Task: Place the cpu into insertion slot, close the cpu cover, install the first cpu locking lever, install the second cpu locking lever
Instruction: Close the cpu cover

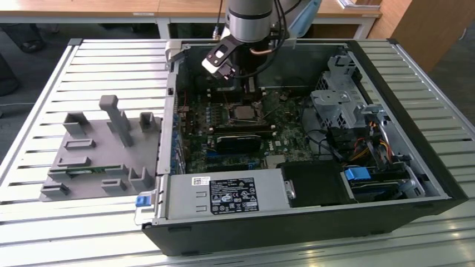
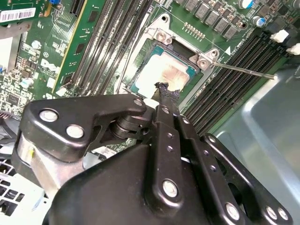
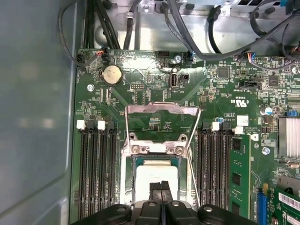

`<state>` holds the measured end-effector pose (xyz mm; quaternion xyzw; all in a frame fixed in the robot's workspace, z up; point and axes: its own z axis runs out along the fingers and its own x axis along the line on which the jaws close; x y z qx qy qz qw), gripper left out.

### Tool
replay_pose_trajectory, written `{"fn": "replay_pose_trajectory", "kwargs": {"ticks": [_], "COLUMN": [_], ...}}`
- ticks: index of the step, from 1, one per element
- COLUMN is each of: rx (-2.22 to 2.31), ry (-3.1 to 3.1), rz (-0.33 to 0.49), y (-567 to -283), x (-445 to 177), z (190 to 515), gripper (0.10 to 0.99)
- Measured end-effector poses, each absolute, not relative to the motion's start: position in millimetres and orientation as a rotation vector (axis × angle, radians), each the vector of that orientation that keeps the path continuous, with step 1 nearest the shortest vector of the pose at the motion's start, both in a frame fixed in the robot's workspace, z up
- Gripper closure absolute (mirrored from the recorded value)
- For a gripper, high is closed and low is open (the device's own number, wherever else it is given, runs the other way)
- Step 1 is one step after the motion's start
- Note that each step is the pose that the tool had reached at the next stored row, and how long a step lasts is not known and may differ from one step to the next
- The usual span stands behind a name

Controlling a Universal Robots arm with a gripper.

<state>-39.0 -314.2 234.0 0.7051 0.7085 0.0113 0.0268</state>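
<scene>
Gripper lowered onto the cpu
Its fingers are seen pressed together, nothing clamped between; the tips are placed at the cpu's top.

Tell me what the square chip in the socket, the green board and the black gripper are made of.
The cpu top looks like dull silver-grey metal, catching light in a pale patch. The green board looks like glossy coated laminate with shiny solder points. The gripper is matte black with silver bolts: metal or hard plastic, I cannot tell.
</scene>
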Motion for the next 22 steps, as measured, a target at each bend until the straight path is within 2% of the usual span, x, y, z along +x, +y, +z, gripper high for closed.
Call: {"fn": "replay_pose_trajectory", "kwargs": {"ticks": [22], "rx": [2.178], "ry": [2.189], "rz": [0.034], "y": [-314.2], "x": [-40.3], "z": [276.2], "gripper": [0.98]}}
